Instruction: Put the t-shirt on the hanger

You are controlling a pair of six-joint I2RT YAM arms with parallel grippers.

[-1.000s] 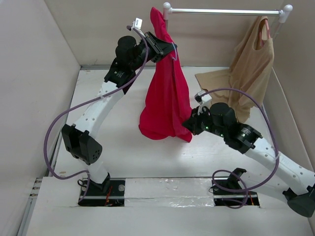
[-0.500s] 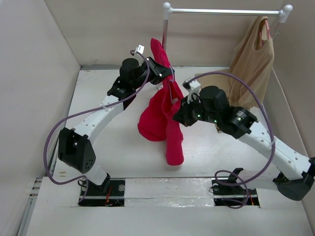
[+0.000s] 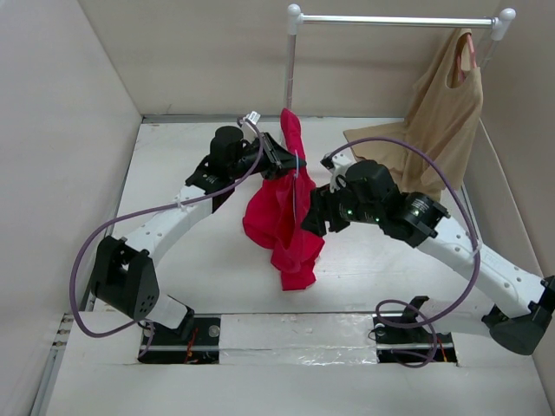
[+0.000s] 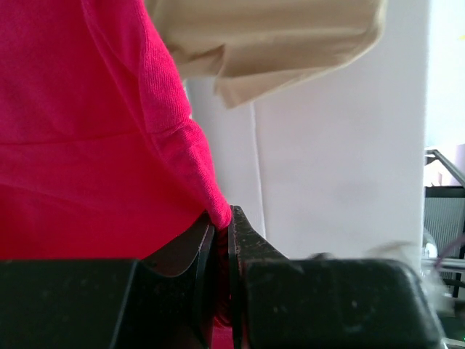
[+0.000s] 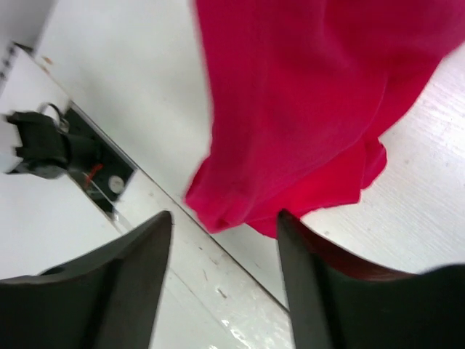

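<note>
White tabletop (image 3: 208,260) and plain beige walls (image 3: 61,130) are closing in the scene, and a metal rail (image 3: 395,19) is running across the far side. At the rail's right end you are seeing a beige sleeveless garment (image 3: 442,113) hanging on a pinkish hanger (image 3: 469,50), with its lower edge spilling onto the table.

The t-shirt (image 3: 282,217) is hanging in a bunched red mass over the middle of the table, between your two arms. Its lowest fold is dangling close to the surface, though you cannot tell from above whether it is touching. Your left gripper (image 3: 290,161) is reaching in from the left and pinching the cloth near its top, where a peak of red is sticking up above it. The left wrist view is showing the two dark fingers pressing together with a small corner of red fabric caught between them, and the beige garment is filling the background above.

Your right gripper (image 3: 314,215) is sitting just beside the shirt's right flank, lower than the left. Its wrist view is showing the fingers standing wide apart with nothing between them, the red cloth hanging beyond them over the table.

Of the hanger (image 3: 296,192) you are getting only a thin pale wire running down the front of the red cloth below the left gripper. Whether it is inside the shirt cannot be told.
</note>
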